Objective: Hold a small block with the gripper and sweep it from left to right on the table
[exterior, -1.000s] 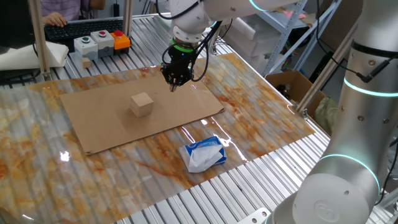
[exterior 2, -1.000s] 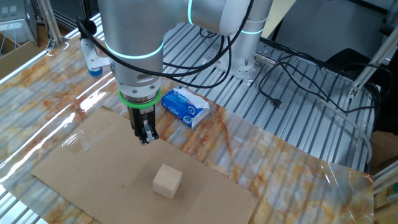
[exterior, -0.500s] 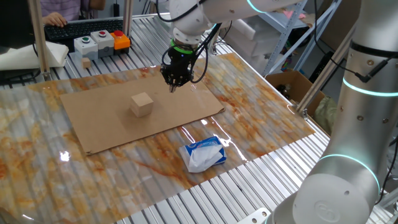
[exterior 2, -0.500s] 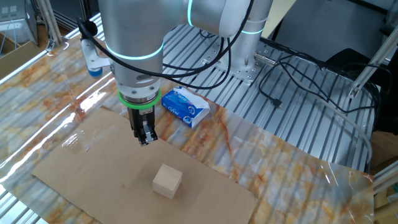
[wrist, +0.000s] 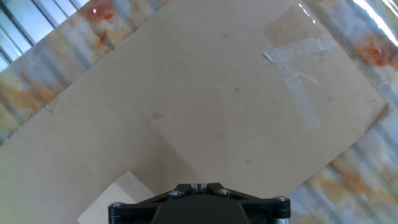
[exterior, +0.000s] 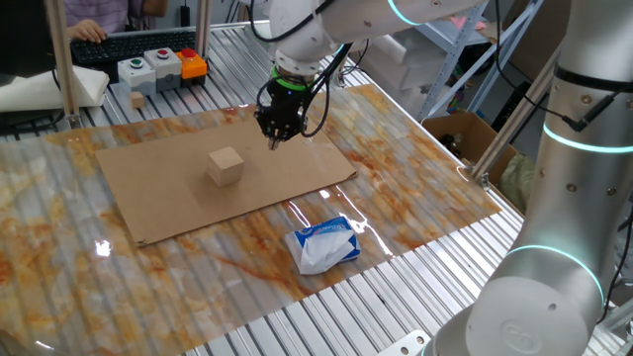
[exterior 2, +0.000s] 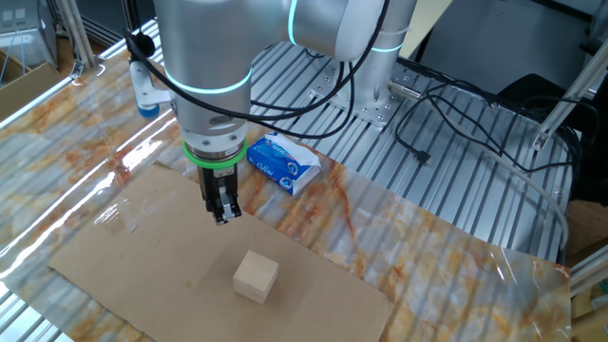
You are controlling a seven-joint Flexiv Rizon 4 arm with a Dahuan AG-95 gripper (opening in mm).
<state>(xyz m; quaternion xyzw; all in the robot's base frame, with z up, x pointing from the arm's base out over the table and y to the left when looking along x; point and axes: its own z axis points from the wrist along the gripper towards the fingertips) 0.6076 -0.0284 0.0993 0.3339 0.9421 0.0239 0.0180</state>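
- The end effector (exterior: 276, 139) hangs pointing straight down over the far part of the cardboard sheet (exterior: 168, 188), its 2 fingers (exterior 2: 221, 211) pressed together with nothing between them.
- Its tip is well above the cardboard; it does not touch the sheet.
- The small block (exterior: 226, 165) rests on the cardboard near the sheet's middle, upright on 1 flat face, apart from the end effector and not held.
- In the other fixed view the block (exterior 2: 256, 275) lies nearer the camera than the fingers, with bare cardboard between them.
- In the hand view a pale corner of the block (wrist: 118, 196) shows at the bottom left, beside the black body of the end effector.
- The cardboard lies flat on the worktop (exterior: 415, 188), a glossy orange-and-white marbled sheet with ribbed metal slats at its edges.
- A white-and-blue soft packet (exterior: 322, 244) lies on the marbled sheet just off the cardboard's near right edge.
- A grey button box (exterior: 150, 67) stands on the slats at the far left, with an orange part at its right end and a tiny tan block (exterior: 136, 99) just in front.
- No open container with visible contents stands on the worktop.
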